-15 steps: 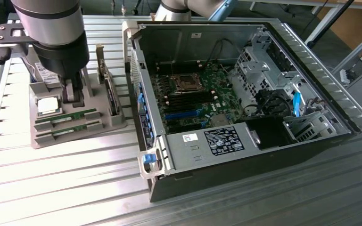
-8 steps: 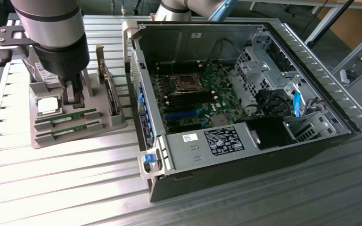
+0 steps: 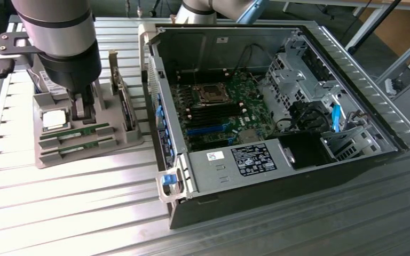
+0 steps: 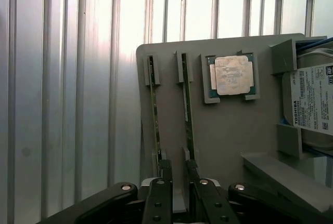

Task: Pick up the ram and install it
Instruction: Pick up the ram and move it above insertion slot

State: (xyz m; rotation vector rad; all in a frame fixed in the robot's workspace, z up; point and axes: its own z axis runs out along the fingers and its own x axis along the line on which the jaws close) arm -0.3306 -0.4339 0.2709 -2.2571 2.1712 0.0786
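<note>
Pick step: tool (image 4: 178, 168) open, low over the tray (image 4: 229, 130), by the ram (image 4: 186, 104) end, nothing gripped. Clean grip needs the ram centred between fingers (image 4: 165, 174).

The white label on the hard drive (image 4: 312, 99) carries the brand name TOSHIBA, printed sideways. This drive lies off to one side of the gripper (image 4: 178, 168), beyond the CPU chip (image 4: 232, 75). The other lines on the label are too small to read. The label of the power supply (image 3: 253, 158), well apart from the gripper, is also not readable.

Parted jaws by the ram (image 4: 189, 130)
</note>
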